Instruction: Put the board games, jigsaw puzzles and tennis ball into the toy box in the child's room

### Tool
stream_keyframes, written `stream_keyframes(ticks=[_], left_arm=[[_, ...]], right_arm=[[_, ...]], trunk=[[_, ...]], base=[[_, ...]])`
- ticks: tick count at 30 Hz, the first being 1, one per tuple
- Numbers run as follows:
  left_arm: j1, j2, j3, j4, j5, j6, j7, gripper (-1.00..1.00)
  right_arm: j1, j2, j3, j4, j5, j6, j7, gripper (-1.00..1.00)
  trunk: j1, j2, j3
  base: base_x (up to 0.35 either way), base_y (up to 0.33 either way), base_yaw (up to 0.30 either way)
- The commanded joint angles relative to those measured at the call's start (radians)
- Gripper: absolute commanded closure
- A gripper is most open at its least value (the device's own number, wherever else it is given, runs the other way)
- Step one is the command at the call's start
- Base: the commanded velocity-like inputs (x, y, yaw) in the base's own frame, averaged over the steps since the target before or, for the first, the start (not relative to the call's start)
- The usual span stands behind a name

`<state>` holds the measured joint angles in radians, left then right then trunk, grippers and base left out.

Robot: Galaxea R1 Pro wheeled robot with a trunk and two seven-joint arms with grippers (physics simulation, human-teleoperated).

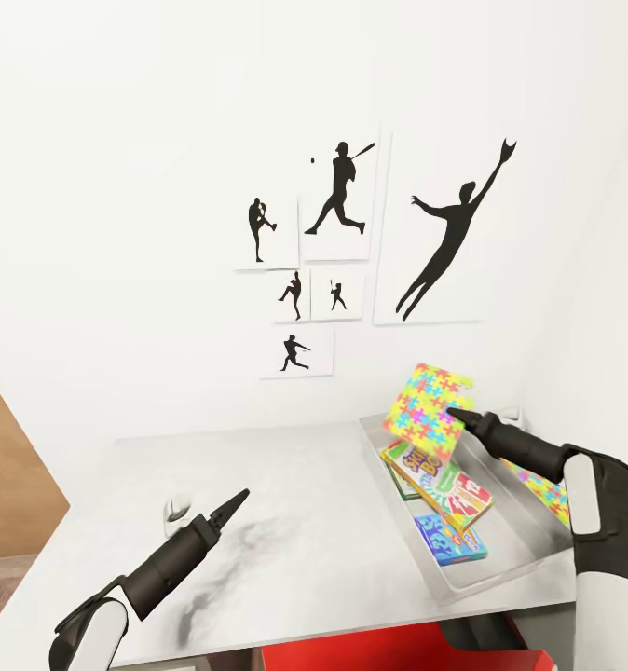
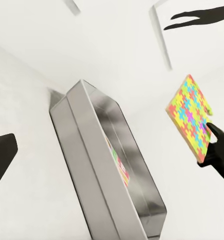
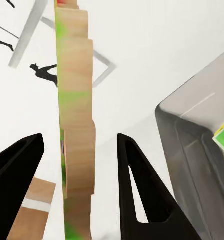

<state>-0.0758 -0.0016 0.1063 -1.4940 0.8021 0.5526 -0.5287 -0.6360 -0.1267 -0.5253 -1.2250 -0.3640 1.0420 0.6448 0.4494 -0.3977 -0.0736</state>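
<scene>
A colourful jigsaw puzzle box hangs tilted in the air above the far end of the grey toy box. My right gripper is at the puzzle's lower corner. In the right wrist view the puzzle's edge runs between the fingers with a gap on each side, the gripper open. Inside the toy box lie a green-and-red board game and a blue one, and a second puzzle lies on the table to its right. My left gripper hovers open and empty over the table.
The toy box stands along the table's right side, close to the right wall. A small white object sits on the table by my left arm. Baseball silhouette pictures hang on the wall behind. Something red shows under the table's front edge.
</scene>
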Motion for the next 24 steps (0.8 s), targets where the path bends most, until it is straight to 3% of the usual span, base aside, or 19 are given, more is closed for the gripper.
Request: stream_keyframes(ticks=[1, 4, 9, 12, 24], left_arm=[[-0.001, 0.0, 0.001, 0.0, 0.006, 0.007, -0.001, -1.0], [-0.001, 0.0, 0.001, 0.001, 0.006, 0.007, -0.001, -1.0], [-0.001, 0.0, 0.001, 0.001, 0.006, 0.007, -0.001, -1.0], [-0.001, 0.0, 0.001, 0.001, 0.006, 0.007, -0.001, -1.0], [-0.002, 0.0, 0.001, 0.002, 0.006, 0.007, -0.001, -1.0]], right_arm=[[-0.003, 0.003, -0.004, -0.007, 0.003, 0.005, -0.007, 1.0], [-0.005, 0.013, -0.02, -0.062, -0.005, 0.005, -0.078, 1.0], [0.004, 0.045, -0.101, -0.193, -0.054, 0.005, -0.2, 1.0], [0.013, 0.066, -0.126, -0.224, -0.083, 0.005, -0.255, 1.0], [0.06, 0.137, -0.149, -0.224, -0.12, 0.005, -0.312, 1.0]], trunk=[[0.001, -0.002, -0.002], [0.001, -0.002, -0.002], [0.001, -0.002, -0.002], [0.001, -0.002, -0.002], [0.001, -0.002, -0.002]], base=[[0.0, 0.0, 0.0], [0.0, 0.0, 0.0], [0.0, 0.0, 0.0], [0.0, 0.0, 0.0], [0.0, 0.0, 0.0]])
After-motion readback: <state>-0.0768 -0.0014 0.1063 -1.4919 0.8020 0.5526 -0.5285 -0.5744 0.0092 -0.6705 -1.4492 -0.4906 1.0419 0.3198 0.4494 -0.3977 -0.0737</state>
